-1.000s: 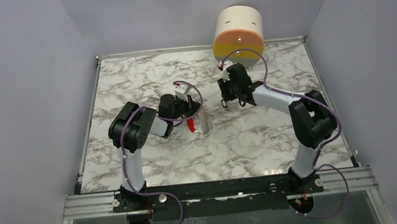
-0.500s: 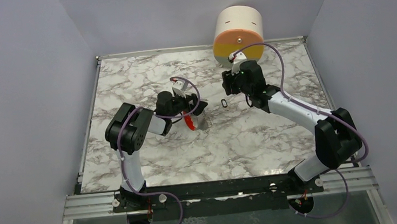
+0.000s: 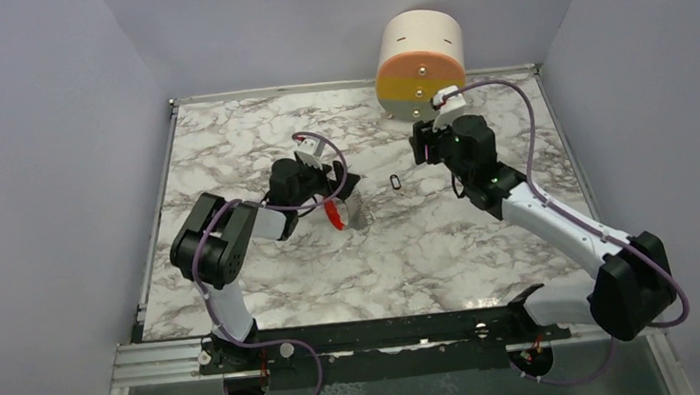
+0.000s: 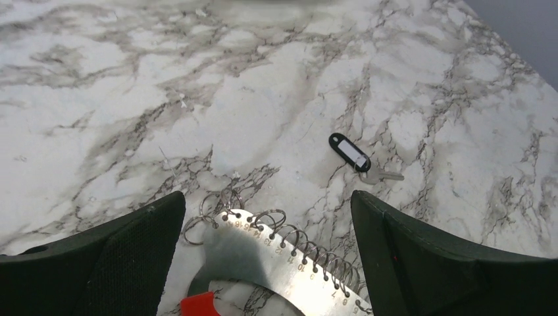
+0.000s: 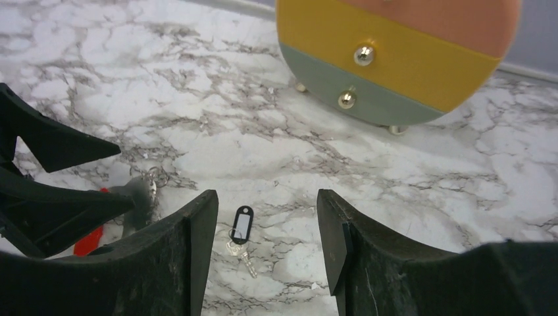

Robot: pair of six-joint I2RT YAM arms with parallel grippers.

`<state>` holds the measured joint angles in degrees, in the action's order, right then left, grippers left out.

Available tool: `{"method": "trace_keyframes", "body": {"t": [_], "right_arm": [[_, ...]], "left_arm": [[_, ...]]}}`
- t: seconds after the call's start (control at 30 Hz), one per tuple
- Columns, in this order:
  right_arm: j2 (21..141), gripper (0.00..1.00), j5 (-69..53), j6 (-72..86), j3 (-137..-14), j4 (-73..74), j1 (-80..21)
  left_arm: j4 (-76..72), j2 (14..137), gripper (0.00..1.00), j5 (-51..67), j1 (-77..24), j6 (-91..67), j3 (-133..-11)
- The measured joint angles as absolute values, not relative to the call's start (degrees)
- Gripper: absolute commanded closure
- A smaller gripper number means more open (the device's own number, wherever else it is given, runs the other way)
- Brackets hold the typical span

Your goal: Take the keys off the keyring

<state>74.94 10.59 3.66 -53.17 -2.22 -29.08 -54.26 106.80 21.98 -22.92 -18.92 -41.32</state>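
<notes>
A small silver key on a black tag [image 3: 395, 182] lies alone on the marble, between the two arms; it also shows in the left wrist view [image 4: 350, 152] and the right wrist view [image 5: 243, 224]. The keyring, a silvery numbered plate [image 4: 289, 263] threaded with several wire rings, lies flat with a red piece [image 4: 197, 304] at its near end [image 3: 335, 214]. My left gripper [image 3: 336, 187] [image 4: 266, 257] stands open over that plate, fingers on either side, not touching it. My right gripper [image 3: 427, 143] [image 5: 266, 257] is open and empty, raised to the right of the key.
A round drawer unit [image 3: 419, 62] with peach, yellow and grey-green fronts and brass knobs stands at the back edge, just behind my right gripper [image 5: 395, 52]. Grey walls close in the marble table [image 3: 267, 281] on three sides.
My left gripper has opened wide and let go of the plate. My right gripper has left the key on the marble, widened, and drawn back up and to the right.
</notes>
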Motion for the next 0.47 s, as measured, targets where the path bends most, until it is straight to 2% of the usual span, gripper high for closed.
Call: {"method": "trace_keyframes", "body": {"t": [0.33,0.47], "right_arm": [[61.01,0.44,19.66,2.17,-46.57,-7.92,-29.08],[56.53,0.40,22.94,1.61,-43.70,-9.23,-29.08]], "left_arm": [[-51.31,91.48,0.01,19.57,-22.57,-15.42,-37.30],[-49.87,86.35,0.01,18.52,-22.57,-14.09,-34.65]]}}
